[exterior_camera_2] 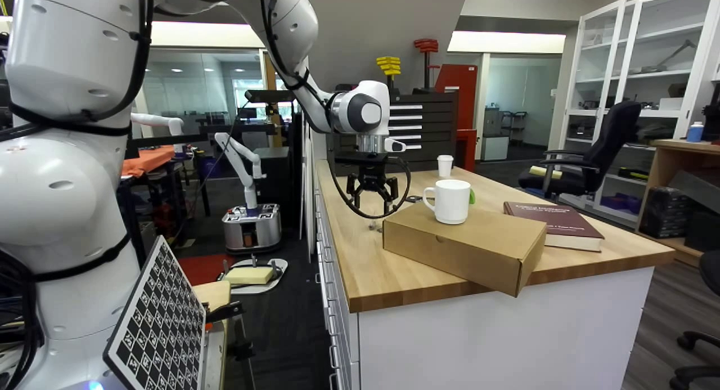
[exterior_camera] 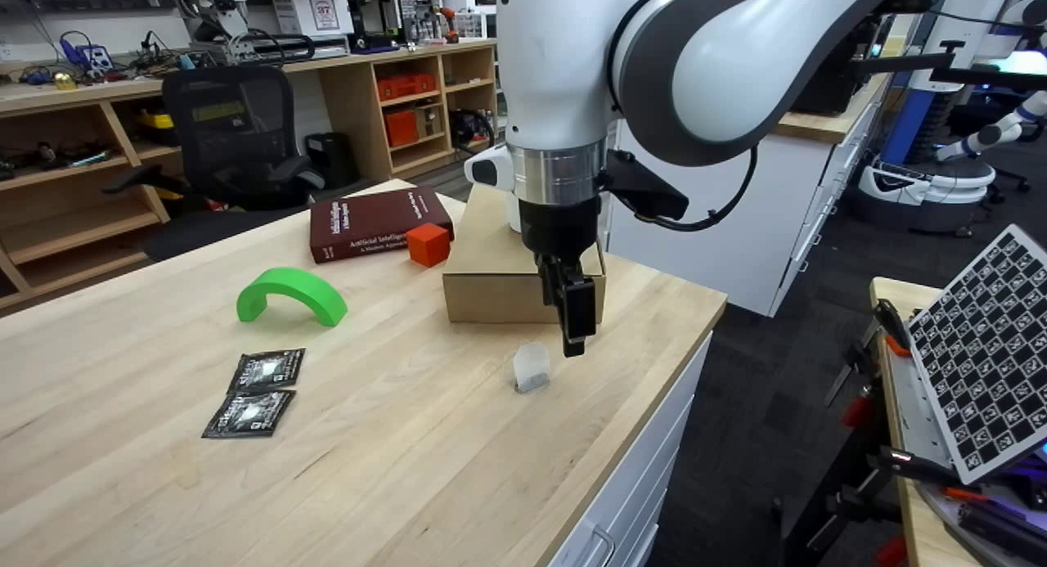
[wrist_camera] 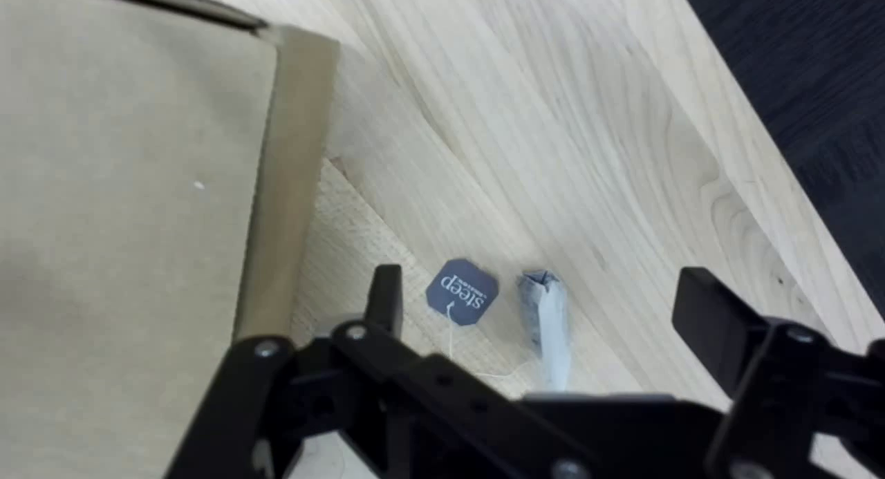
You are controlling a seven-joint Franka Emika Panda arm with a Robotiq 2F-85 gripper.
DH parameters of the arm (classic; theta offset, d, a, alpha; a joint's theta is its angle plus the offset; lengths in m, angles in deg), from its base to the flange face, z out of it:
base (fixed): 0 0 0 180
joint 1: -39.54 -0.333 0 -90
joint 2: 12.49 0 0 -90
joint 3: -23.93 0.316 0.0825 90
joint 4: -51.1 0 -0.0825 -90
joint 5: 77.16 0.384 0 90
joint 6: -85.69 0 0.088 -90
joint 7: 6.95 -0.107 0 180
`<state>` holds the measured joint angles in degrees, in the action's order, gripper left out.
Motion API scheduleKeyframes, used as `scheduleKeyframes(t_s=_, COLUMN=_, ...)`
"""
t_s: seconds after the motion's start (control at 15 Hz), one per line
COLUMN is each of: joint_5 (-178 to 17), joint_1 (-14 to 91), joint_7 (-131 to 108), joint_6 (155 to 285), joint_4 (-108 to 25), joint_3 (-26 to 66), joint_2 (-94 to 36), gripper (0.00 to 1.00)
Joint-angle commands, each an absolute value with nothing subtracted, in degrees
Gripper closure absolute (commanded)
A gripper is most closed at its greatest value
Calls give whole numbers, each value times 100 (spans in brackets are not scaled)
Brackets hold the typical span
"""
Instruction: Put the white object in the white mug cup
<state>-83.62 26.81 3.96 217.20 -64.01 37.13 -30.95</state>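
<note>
The Robotiq gripper [exterior_camera_2: 372, 203] is hovering, fingers [wrist_camera: 715, 327] spread wide, apparently just above the tea bag [exterior_camera: 532, 366]; the white mug [exterior_camera_2: 452, 202] is sitting on the cardboard box [exterior_camera_2: 450, 259].

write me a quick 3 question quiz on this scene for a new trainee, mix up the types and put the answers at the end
1. What is the white mug standing on? (a) the maroon book (b) the cardboard box (c) the black chair
2. True or false: the gripper is open and not yet holding the tea bag.
3. Fill in: the large word on the dark tag beside the tea bag is "____".

Key: 1 b; 2 true; 3 steep
</note>
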Motion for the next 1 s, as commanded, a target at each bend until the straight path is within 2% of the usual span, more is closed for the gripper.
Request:
scheduleKeyframes(t_s=0.0, joint_5=-8322, joint_1=2653, joint_7=380, joint_6=21878, joint_4=-6160, joint_3=3710, joint_2=-3303, gripper=0)
scheduleKeyframes(t_s=0.53, joint_5=-7860, joint_1=2745, joint_7=744, joint_6=22171, joint_4=-6077, joint_3=3860, joint_2=-3481, gripper=0)
scheduleKeyframes(t_s=0.6, joint_5=-7828, joint_1=2763, joint_7=785, joint_6=22185, joint_4=-6077, joint_3=3864, joint_2=-3484, gripper=25)
scheduleKeyframes(t_s=0.73, joint_5=-7793, joint_1=2778, joint_7=838, joint_6=22196, joint_4=-6078, joint_3=3866, joint_2=-3479, gripper=33)
scheduleKeyframes(t_s=0.93, joint_5=-7747, joint_1=2788, joint_7=841, joint_6=22205, joint_4=-6072, joint_3=3856, joint_2=-3475, gripper=55)
